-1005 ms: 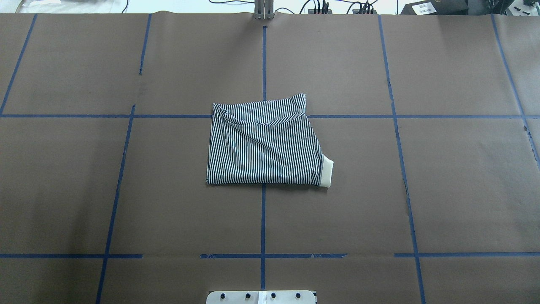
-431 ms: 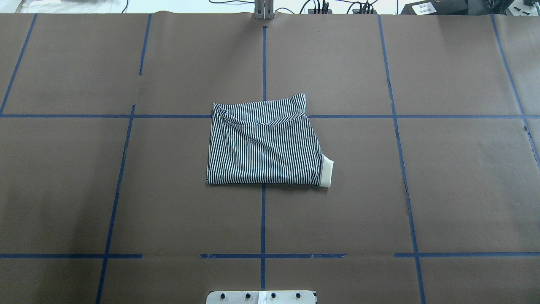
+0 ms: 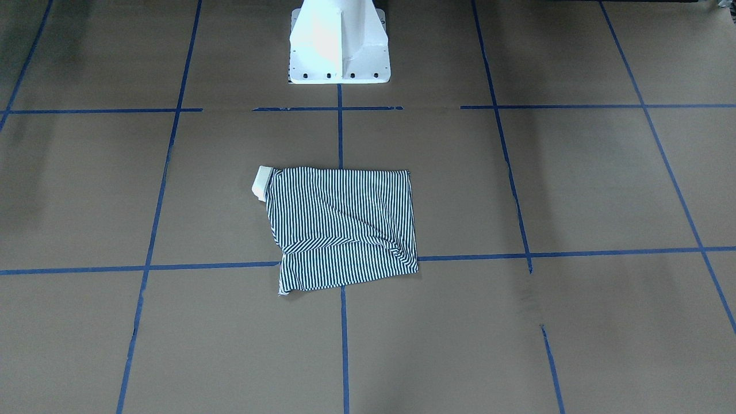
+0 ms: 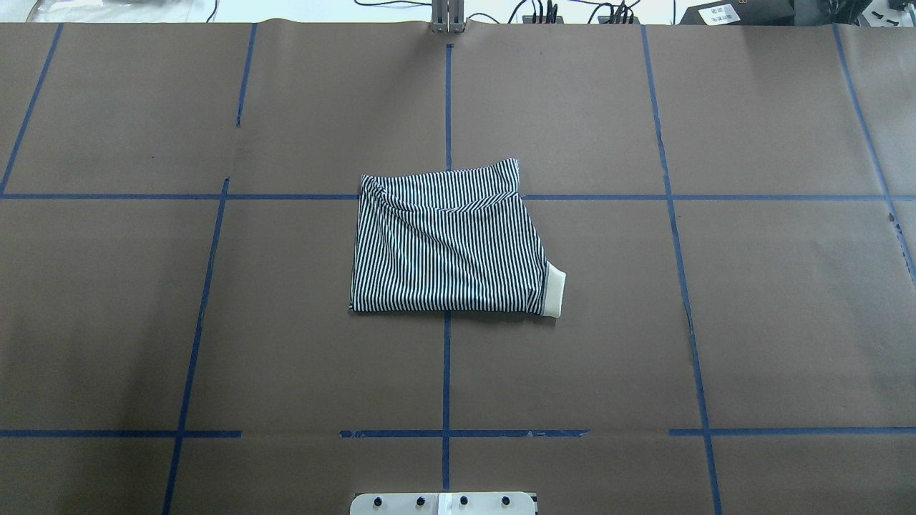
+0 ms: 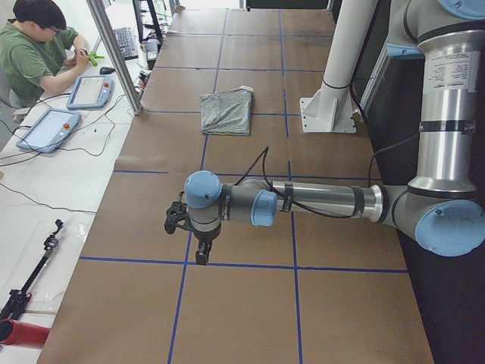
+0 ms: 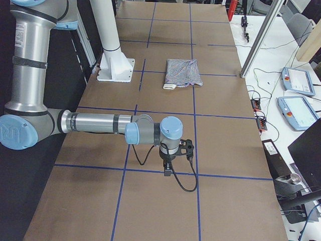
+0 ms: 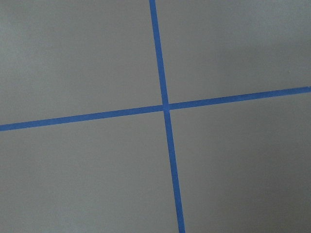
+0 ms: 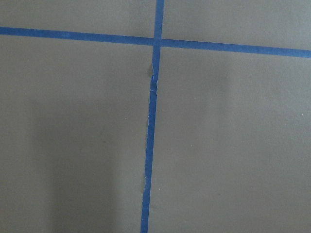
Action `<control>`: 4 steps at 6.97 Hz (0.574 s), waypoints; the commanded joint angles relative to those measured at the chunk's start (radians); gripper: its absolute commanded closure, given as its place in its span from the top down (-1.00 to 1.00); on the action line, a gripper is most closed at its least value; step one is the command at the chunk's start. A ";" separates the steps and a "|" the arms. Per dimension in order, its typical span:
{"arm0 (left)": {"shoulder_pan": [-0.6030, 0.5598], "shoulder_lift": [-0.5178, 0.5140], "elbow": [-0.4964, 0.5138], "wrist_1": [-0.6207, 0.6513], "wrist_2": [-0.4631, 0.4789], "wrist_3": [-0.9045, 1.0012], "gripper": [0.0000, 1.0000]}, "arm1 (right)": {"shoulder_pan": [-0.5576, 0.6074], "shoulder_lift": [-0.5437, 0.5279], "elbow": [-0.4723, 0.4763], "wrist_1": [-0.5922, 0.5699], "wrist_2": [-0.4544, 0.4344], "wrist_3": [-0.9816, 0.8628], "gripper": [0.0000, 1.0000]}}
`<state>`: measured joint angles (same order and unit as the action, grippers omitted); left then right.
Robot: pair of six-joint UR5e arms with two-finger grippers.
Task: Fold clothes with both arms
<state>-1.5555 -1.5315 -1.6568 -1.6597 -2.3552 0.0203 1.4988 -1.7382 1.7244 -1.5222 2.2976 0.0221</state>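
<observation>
The striped polo shirt (image 4: 449,239) lies folded into a compact, roughly square packet at the middle of the bench (image 4: 773,307), across the crossing of two blue tape lines (image 4: 447,100), with a cream band (image 4: 555,290) poking out at one near corner. The overhead view and the front-facing view show this packet (image 3: 342,230) and the cream band (image 3: 261,183) plainly, but neither shows any arm; the front-facing view adds the white pedestal (image 3: 339,43), and the overhead only its bolted foot (image 4: 444,503). Only the side views bring in the arms. From the left end, the left arm (image 5: 326,201) reaches out low over the bench with its jaws pointing down above a tape line, well apart from the shirt (image 5: 227,112). From the right end, the right arm (image 6: 95,122) does the same, far from the shirt (image 6: 183,72). At that range I cannot tell whether either pair of jaws is apart or together. Each wrist camera shows just brown bench covering and a tape crossing (image 7: 165,107) (image 8: 156,41). The left-end view alone shows an operator in green (image 5: 34,53) by tablet-like pendants (image 5: 45,129). A white label on the left arm's upright link (image 5: 447,72), and one on a black box (image 4: 719,12) at the far edge, carry writing too small to read.
</observation>
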 commanded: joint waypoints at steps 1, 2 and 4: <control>0.000 0.002 0.000 0.000 0.001 0.000 1.00 | 0.001 -0.001 0.003 0.000 0.000 -0.001 1.00; 0.000 0.004 0.002 0.000 0.001 0.000 1.00 | 0.000 -0.001 0.006 0.000 -0.001 -0.001 1.00; 0.000 0.004 0.008 0.000 0.001 0.000 1.00 | 0.001 -0.003 0.001 -0.001 -0.001 -0.001 1.00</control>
<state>-1.5555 -1.5281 -1.6509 -1.6598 -2.3547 0.0200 1.4991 -1.7405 1.7295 -1.5228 2.2972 0.0215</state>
